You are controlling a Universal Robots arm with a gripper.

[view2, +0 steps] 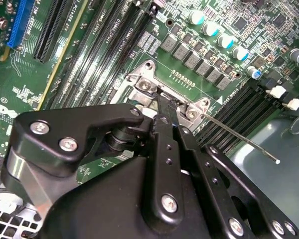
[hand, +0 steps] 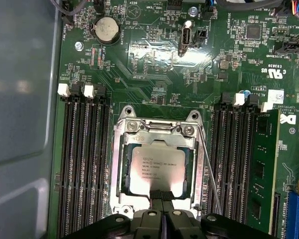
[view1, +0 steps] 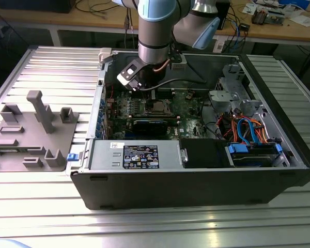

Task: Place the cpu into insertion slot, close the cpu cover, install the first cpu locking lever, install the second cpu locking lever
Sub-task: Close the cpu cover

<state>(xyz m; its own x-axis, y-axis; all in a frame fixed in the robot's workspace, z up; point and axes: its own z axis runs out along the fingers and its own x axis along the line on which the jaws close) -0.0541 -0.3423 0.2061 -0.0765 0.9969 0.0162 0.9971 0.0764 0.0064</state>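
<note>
The cpu (hand: 157, 167), a silver-grey square chip, lies flat in the insertion slot (hand: 120, 125) on the green motherboard. The cpu cover (hand: 123, 164), a silvery frame plate, lies down around the chip. My gripper (hand: 162, 194) is shut, its black fingertips together at the cover's near edge, touching or just above the chip's rim. The second wrist view shows the gripper (view2: 161, 105) at the socket's metal frame (view2: 144, 84). A thin wire locking lever (hand: 210, 172) runs along one side of the socket, its free end (view2: 276, 160) standing off the board. From outside, the gripper (view1: 153, 97) hangs over the cpu (view1: 158, 107).
Black memory slots (hand: 84, 164) flank the socket, with a green memory module (hand: 261, 164) on one side. The open case (view1: 196, 186) holds a power supply (view1: 137, 155) and a drive cage with blue and orange cables (view1: 248, 132). A grey fixture tray (view1: 31, 132) sits at the exterior view's left.
</note>
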